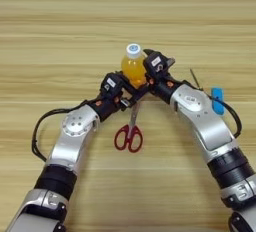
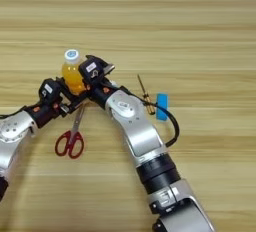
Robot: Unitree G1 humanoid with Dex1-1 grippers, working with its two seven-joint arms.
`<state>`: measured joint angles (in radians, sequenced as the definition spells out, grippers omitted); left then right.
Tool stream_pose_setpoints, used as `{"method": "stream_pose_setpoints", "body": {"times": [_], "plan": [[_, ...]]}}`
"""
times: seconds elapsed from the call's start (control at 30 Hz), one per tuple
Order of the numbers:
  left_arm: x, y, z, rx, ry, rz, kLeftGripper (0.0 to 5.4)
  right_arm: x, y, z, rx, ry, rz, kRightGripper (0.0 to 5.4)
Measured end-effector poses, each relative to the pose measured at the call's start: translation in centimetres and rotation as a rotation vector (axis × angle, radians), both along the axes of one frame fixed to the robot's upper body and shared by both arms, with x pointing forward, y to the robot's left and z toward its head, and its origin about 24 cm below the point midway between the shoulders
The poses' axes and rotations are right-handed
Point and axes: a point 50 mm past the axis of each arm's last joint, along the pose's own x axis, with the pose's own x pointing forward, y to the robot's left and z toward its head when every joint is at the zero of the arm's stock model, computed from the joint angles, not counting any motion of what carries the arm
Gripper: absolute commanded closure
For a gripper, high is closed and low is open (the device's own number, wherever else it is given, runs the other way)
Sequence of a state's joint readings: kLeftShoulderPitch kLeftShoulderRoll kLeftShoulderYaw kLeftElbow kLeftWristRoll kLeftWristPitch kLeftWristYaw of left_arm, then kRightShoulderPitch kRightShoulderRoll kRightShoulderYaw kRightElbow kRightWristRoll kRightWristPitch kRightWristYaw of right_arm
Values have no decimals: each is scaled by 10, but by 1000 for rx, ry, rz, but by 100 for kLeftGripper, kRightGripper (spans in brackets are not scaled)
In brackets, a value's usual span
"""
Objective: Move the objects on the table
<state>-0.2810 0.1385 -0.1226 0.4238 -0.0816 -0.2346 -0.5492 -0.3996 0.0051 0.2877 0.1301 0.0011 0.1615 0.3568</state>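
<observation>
A small orange-juice bottle (image 1: 132,68) with a white cap stands upright at the middle of the table (image 1: 60,21). My left gripper (image 1: 124,88) is against its lower left side. My right gripper (image 1: 151,72) presses close on its right side. The two hands meet just below the bottle. Red-handled scissors (image 1: 128,137) lie right in front of them, blades pointing away from me under the hands. A thin screwdriver (image 2: 144,94) and a small blue block (image 2: 161,107) lie to the right, behind my right forearm.
My right forearm (image 1: 202,121) crosses in front of the screwdriver and block. A black cable (image 1: 37,131) loops off my left arm on the left side. Bare wood stretches across the far half of the table.
</observation>
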Motion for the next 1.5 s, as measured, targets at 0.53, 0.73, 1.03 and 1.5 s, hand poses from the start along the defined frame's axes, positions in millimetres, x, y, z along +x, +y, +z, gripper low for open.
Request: {"method": "stream_pose_setpoints", "body": {"times": [0.53,0.73,1.03,1.5], "plan": [[0,0,-1,0,2,0,206,-2,3,-1,5,-5,14,176],[-1,0,-1,0,3,0,206,-2,2,-1,6,-5,11,186],[0,0,-1,1,2,4,170,-2,2,-1,7,-5,9,186],[1,-3,7,14,-40,-13,42,10,-19,1,23,-25,-131,187]]}}
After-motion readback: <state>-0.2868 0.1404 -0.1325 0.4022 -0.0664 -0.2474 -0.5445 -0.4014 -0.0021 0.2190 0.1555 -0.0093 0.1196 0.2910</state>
